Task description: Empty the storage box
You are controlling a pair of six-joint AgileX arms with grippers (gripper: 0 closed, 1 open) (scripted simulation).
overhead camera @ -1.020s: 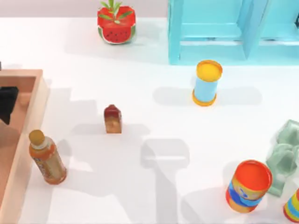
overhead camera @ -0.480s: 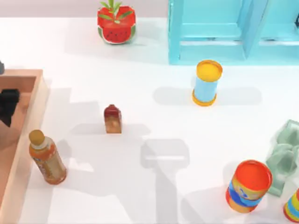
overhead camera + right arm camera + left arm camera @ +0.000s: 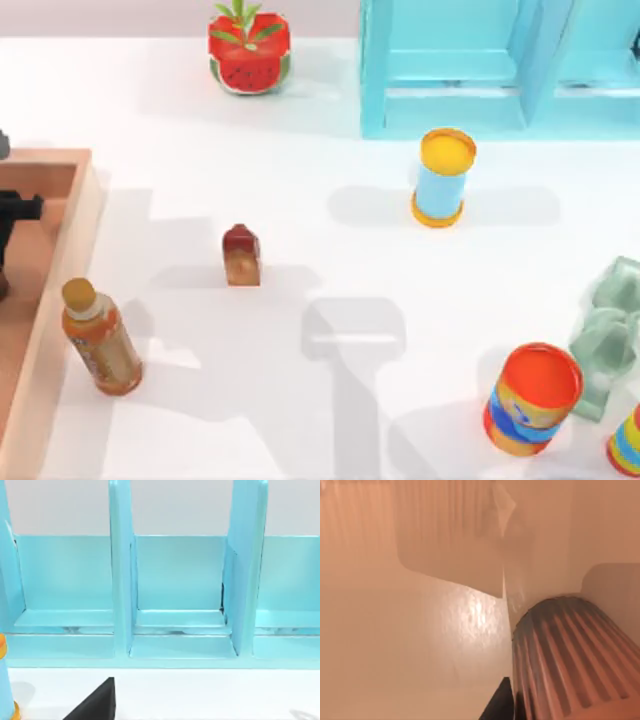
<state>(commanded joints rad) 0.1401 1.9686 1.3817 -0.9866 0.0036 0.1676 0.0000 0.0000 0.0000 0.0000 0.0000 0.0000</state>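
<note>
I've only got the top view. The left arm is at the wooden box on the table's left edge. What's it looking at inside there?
Observer: The left wrist view shows a ribbed round thing close to the camera, by the left claw. It sits against the tan inner wall of the storage box.
Operator: What is it?
Observer: I cannot tell. I see only dark, evenly ribbed sides that flare outward.
Operator: And the right arm?
Observer: Its wrist view faces the turquoise shelf frame straight on. A dark corner of the right claw shows above the white table. Upright panels split the frame into side-by-side compartments, each with a low front lip.
</note>
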